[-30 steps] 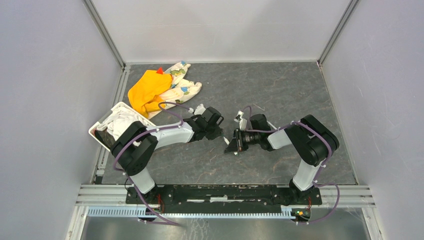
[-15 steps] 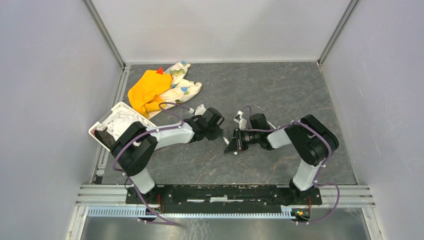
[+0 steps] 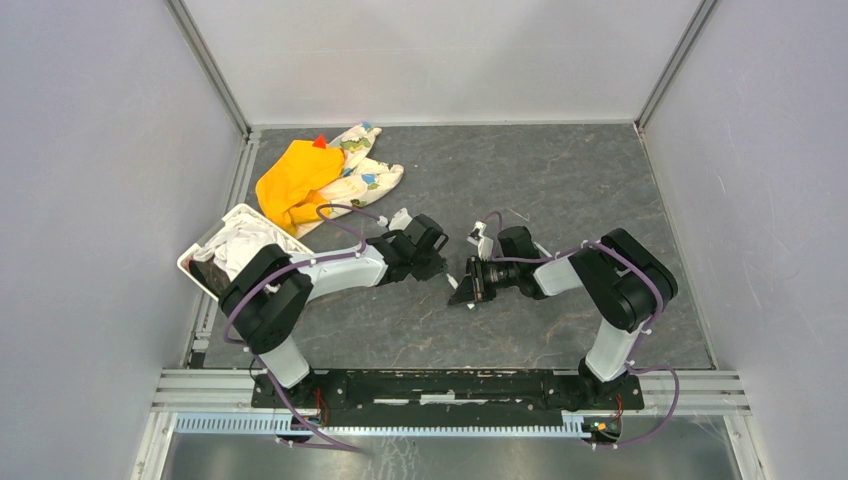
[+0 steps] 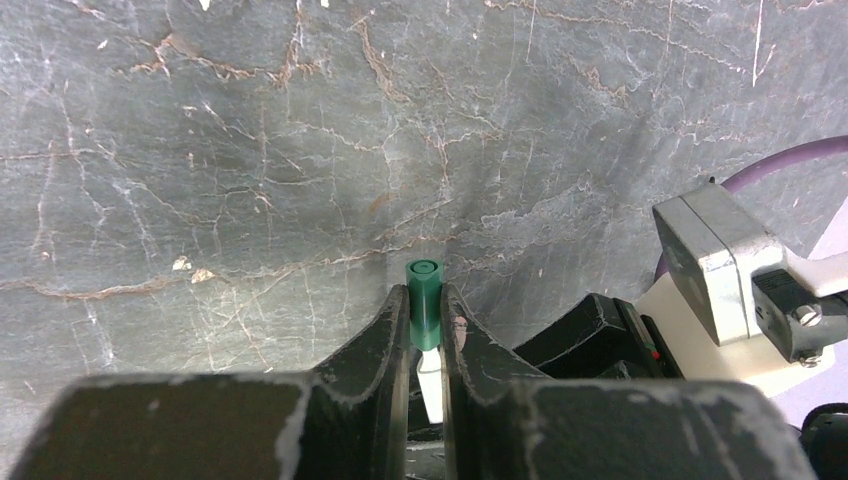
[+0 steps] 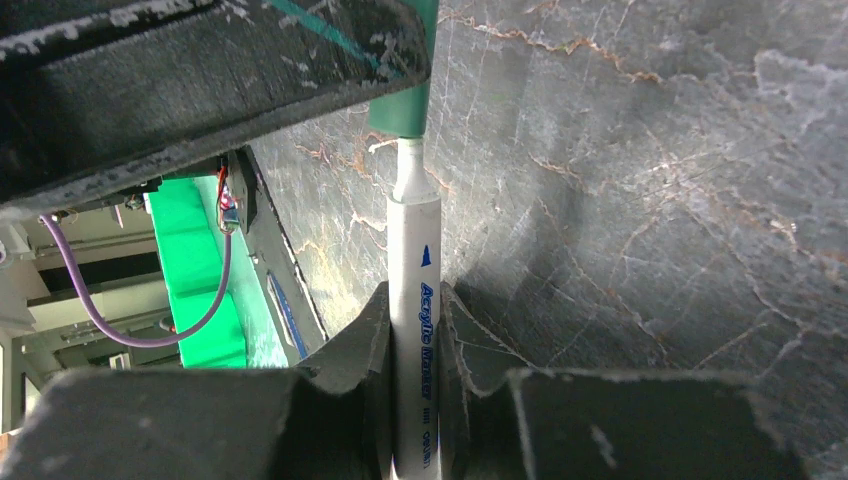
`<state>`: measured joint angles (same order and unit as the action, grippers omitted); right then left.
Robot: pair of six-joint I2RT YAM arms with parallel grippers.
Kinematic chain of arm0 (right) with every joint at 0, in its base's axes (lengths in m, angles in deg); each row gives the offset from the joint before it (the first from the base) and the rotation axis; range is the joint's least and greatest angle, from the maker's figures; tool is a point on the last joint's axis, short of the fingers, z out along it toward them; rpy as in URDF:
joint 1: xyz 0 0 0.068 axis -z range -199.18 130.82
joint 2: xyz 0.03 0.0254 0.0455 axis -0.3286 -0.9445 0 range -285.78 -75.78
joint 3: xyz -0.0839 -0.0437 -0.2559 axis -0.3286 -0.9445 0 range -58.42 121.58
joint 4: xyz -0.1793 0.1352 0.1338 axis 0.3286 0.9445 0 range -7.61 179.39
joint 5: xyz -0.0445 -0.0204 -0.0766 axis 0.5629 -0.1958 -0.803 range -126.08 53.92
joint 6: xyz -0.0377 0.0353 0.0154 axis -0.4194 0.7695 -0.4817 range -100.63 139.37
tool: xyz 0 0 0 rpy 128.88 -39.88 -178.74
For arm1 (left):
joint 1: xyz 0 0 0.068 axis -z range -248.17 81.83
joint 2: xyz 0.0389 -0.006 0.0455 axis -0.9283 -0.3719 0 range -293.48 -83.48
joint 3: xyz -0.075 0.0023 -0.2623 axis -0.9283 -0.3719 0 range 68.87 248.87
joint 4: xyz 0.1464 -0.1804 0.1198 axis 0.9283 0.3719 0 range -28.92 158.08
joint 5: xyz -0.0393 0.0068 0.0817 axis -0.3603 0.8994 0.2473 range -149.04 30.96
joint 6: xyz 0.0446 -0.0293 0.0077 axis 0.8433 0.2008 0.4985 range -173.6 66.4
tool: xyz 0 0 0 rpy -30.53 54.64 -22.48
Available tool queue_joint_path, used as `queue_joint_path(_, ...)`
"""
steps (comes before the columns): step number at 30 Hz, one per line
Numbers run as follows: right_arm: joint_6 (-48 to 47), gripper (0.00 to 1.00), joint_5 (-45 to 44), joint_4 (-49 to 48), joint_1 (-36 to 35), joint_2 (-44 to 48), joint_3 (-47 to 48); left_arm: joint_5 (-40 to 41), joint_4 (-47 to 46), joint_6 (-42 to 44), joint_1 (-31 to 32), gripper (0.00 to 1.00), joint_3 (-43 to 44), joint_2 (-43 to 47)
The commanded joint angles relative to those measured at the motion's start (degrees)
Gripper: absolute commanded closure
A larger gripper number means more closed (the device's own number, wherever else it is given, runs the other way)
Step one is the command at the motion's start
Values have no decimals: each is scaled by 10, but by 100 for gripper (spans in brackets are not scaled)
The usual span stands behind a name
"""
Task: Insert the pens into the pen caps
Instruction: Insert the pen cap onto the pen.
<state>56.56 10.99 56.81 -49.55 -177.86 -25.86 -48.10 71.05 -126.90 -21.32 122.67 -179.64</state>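
Observation:
My left gripper (image 4: 426,316) is shut on a dark green pen cap (image 4: 423,295), which stands up between its fingertips. A white pen nose (image 4: 430,385) shows in the gap just below the cap. In the right wrist view, my right gripper (image 5: 414,312) is shut on a white-barrelled pen (image 5: 414,250) with blue lettering. That pen's narrow front end sits inside the green cap (image 5: 403,108), which the left fingers (image 5: 200,80) hold. From above, the left gripper (image 3: 436,262) and the right gripper (image 3: 464,288) meet tip to tip at the table's middle.
An orange cloth (image 3: 295,180) and a patterned cloth (image 3: 365,170) lie at the back left. A white bin (image 3: 200,252) of crumpled white material stands at the left edge. Small white parts of the arm show behind the right wrist. A thin scratch marks the table beyond them.

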Motion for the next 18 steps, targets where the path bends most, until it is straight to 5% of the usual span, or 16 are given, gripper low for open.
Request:
queue_joint_path(1, -12, 100, -40, 19, -3, -4, 7, 11, 2, -22, 8, 98, 2, 24)
queue_joint_path(18, -31, 100, -51, -11, 6, 26, -4, 13, 8, -33, 21, 98, -3, 29)
